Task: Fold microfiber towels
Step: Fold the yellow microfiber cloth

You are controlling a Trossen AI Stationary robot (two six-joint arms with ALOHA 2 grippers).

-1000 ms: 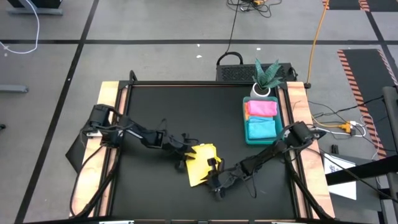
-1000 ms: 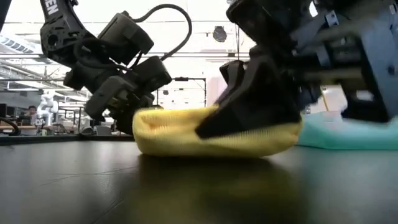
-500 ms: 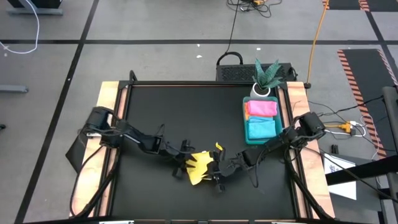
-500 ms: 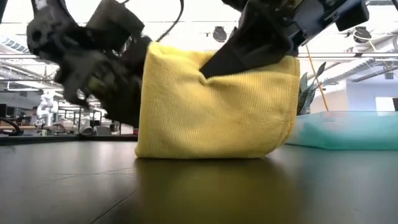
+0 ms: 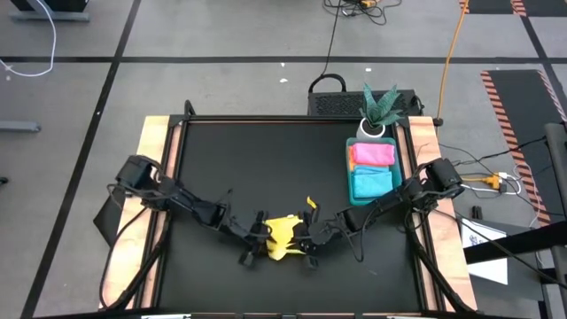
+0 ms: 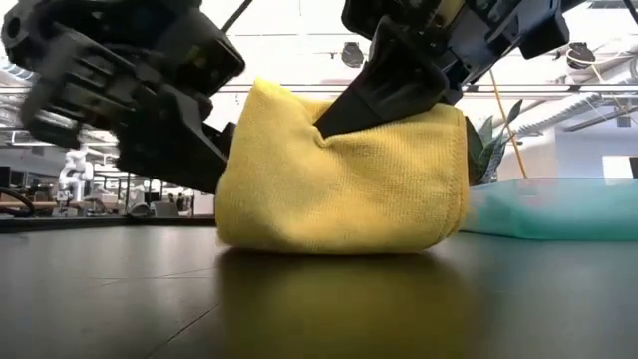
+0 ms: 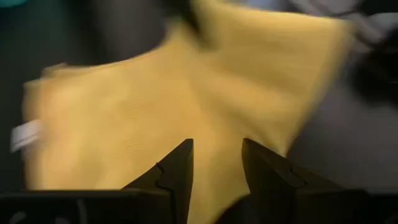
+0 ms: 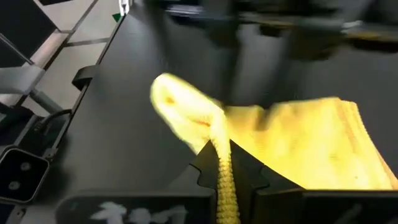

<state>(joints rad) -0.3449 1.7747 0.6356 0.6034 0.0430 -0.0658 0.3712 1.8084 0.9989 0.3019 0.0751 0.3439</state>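
Note:
A yellow microfiber towel (image 5: 285,236) stands bunched near the table's front edge. Its lower fold (image 6: 329,239) rests on the black tabletop. My left gripper (image 5: 255,245) is at the towel's left end, with cloth filling the gap between its fingers. My right gripper (image 5: 306,243) comes from the right and is shut on the towel's top. A pink towel (image 5: 372,152) and a light blue towel (image 5: 372,183) lie folded in the green tray (image 5: 351,170) at the right. My left gripper has the towel's left end (image 7: 214,134) between its two fingers, coming slanting down from the table's left. The cloth rises above the fingers there; how many layers, I cannot tell. My right gripper pinches a rolled edge at the towel's top (image 8: 219,163) between its two fingers (image 6: 349,105), slanting down from the right. The cloth hangs below the pinch with its bottom on the table.
A potted plant (image 5: 379,111) stands behind the tray at the far right. Bare black tabletop (image 5: 266,159) stretches between the towel and the far edge. Wooden side rails (image 5: 152,177) border the table.
Both grippers have risen, and the left one has moved toward the table's near edge. My right gripper has rolled about its own line. The yellow towel, lying low before, now stands raised at its top, with its bottom still on the table.

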